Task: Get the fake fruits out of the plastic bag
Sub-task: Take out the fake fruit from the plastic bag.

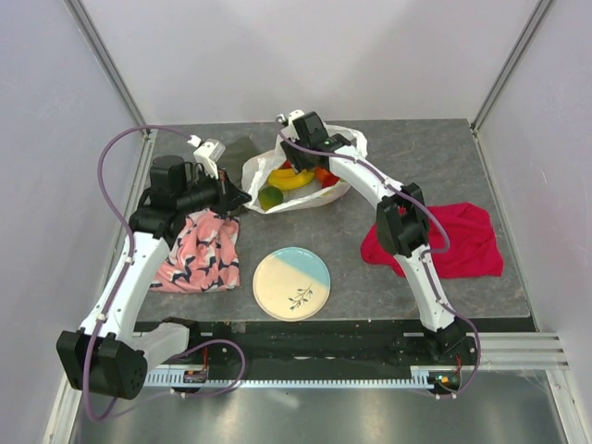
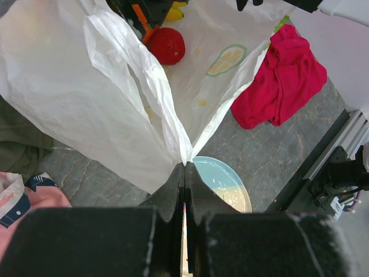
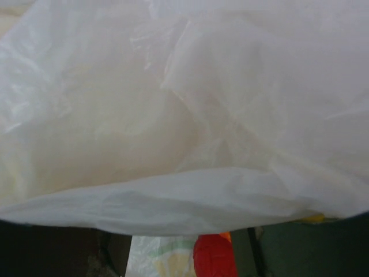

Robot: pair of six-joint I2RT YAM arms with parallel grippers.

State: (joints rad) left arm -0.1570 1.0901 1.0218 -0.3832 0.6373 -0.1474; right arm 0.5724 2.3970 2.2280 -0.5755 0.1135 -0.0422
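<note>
left gripper (image 2: 184, 167): we see its jaws pressed together on a gathered fold of the plastic bag (image 2: 75, 98), at the bag's side beyond the plate's (image 1: 265, 277) left edge.
right gripper (image 1: 301, 153): it reaches into the bag's mouth, beyond the plate. Bag film fills its own camera, so we cannot tell how its jaws stand.
plastic bag: it lies on the table (image 1: 425, 166) beyond the plate, mouth spread.
fake fruits (image 1: 305, 183): inside the bag we make out a yellow banana (image 1: 289, 178), a green round one (image 1: 270, 197) and a red apple (image 2: 167, 45).
red cloth (image 1: 462, 240): right of the plate.
pink patterned cloth (image 1: 199, 250): left of the plate, partly under the left arm.
</note>
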